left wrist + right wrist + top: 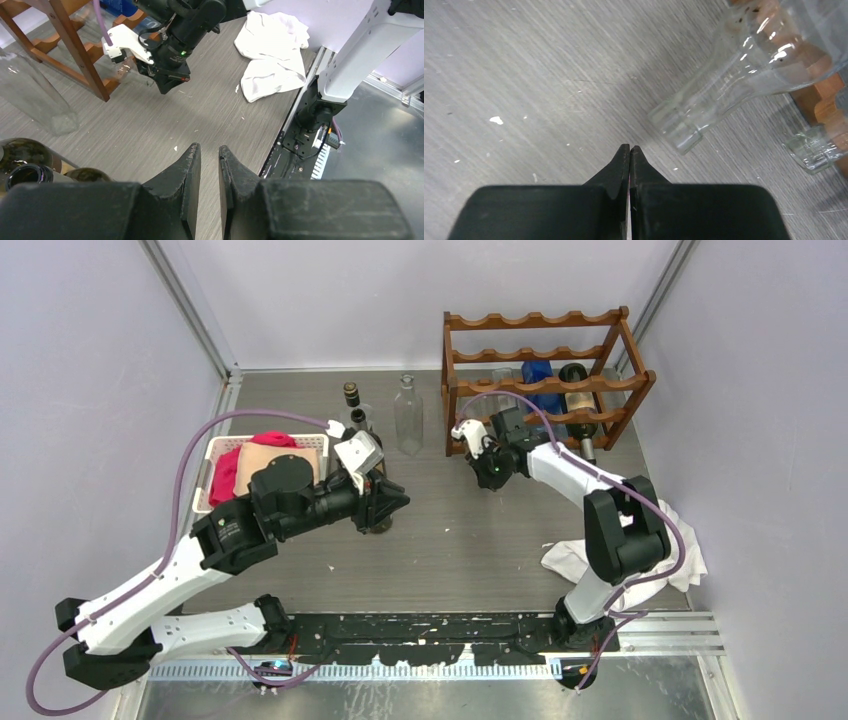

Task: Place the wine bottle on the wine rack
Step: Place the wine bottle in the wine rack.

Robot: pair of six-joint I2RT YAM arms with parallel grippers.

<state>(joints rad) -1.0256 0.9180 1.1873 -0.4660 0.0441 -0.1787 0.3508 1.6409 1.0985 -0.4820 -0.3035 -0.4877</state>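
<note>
The reddish-brown wine rack [545, 370] stands at the back right and holds a blue bottle [537, 375] and a dark bottle [575, 390]. A clear bottle [724, 90] lies low in the rack, its neck poking out over the table. My right gripper [629, 148] is shut and empty just short of that neck, also seen at the rack's front left [487, 478]. A dark green wine bottle [352, 400] stands at mid-table. My left gripper [209, 148] is slightly open and empty, a thin gap between its fingers, with open dark bottle mouths [27, 172] beside it.
A tall clear bottle [407, 418] stands left of the rack. A white basket [215, 455] with red and tan cloths sits at the left. A white cloth [670, 540] lies crumpled by the right arm's base. A second glass mouth [811, 150] shows under the rack rail.
</note>
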